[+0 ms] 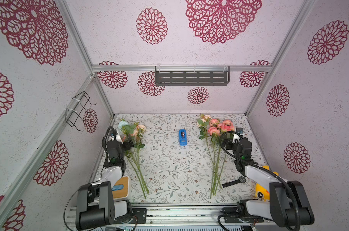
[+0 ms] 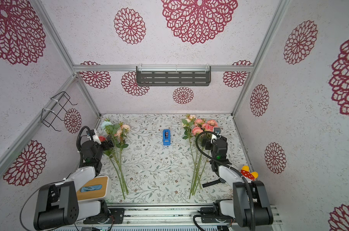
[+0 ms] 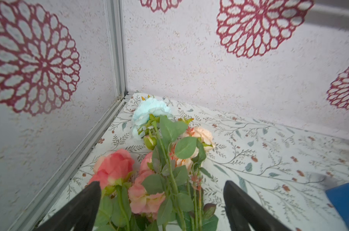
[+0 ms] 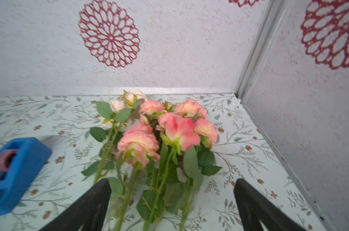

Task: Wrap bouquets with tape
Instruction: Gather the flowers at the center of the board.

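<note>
Two bouquets lie flat on the flowered table, blooms toward the back wall. The left bouquet has a pale blue bloom. The right bouquet is pink and cream. The blue tape stands between them, untouched. My left gripper hangs open, its fingers in the air well above the table, near the left bouquet's blooms. My right gripper is open the same way over the right bouquet's stems. Neither grips anything.
A black wristwatch lies by the right bouquet's stem ends. A wooden-lidded box sits at the front left and a yellow toy at the front right. A grey shelf hangs on the back wall, a wire rack on the left wall.
</note>
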